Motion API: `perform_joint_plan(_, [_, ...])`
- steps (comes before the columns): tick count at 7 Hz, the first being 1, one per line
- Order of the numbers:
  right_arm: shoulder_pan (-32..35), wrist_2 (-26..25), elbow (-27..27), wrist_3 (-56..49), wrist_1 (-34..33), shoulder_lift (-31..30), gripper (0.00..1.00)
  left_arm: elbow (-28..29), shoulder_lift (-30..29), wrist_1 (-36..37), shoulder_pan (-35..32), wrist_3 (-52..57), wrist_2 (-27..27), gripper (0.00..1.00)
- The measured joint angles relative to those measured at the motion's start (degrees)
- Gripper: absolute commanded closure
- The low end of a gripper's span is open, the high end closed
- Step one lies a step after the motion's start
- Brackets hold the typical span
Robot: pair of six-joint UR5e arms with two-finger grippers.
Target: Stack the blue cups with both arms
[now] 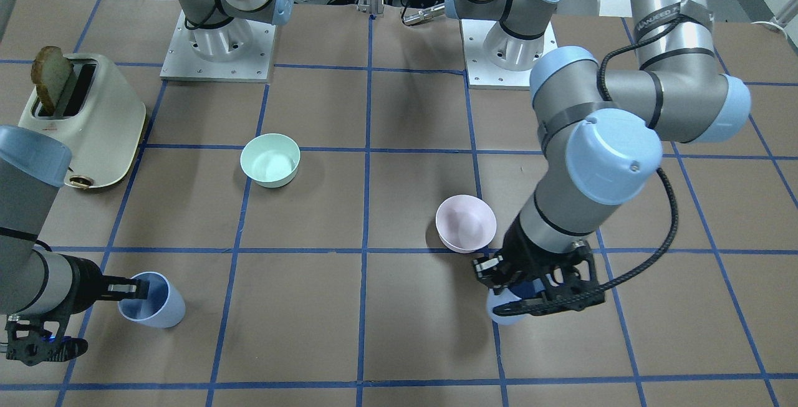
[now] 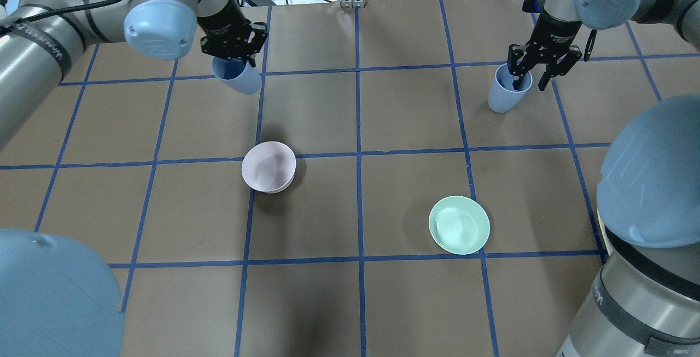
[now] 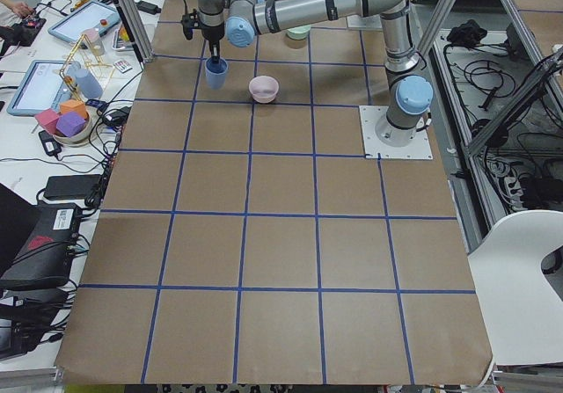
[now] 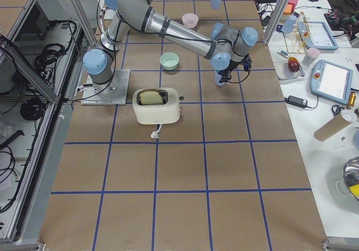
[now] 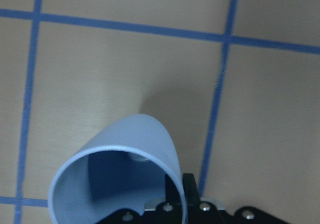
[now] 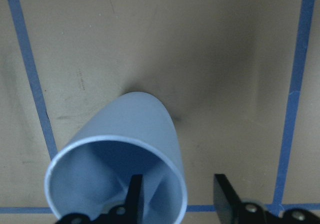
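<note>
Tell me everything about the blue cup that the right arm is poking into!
The blue cup is small, pale blue, smooth plastic by its look, wider at its lighter rim than at its base, with no handle. It looks empty and stands upright on the brown table. The open right end effector straddles its rim: one finger inside, the other outside.

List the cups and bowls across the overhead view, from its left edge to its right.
first blue cup → pink bowl → green bowl → second blue cup
</note>
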Motion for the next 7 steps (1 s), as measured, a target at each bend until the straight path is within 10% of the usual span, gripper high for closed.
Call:
perform_joint_plan(4, [0.0,0.3,-1.7,0.8,1.3,-0.7,1.00,0.8,-4.5,0.5,-15.9,-4.9,-0.5,1.00])
perform_joint_plan(5, [0.2,0.5,-2.9,1.3,2.7,-1.2,1.00,0.3,-5.9,0.9,-17.4,-4.9,-0.5,0.02])
perform_joint_plan(7, [0.6,2.6,-5.2,2.5,6.3,-2.0,1.00,-1.2,-7.9,4.1,-18.1,-4.8,0.4,0.00])
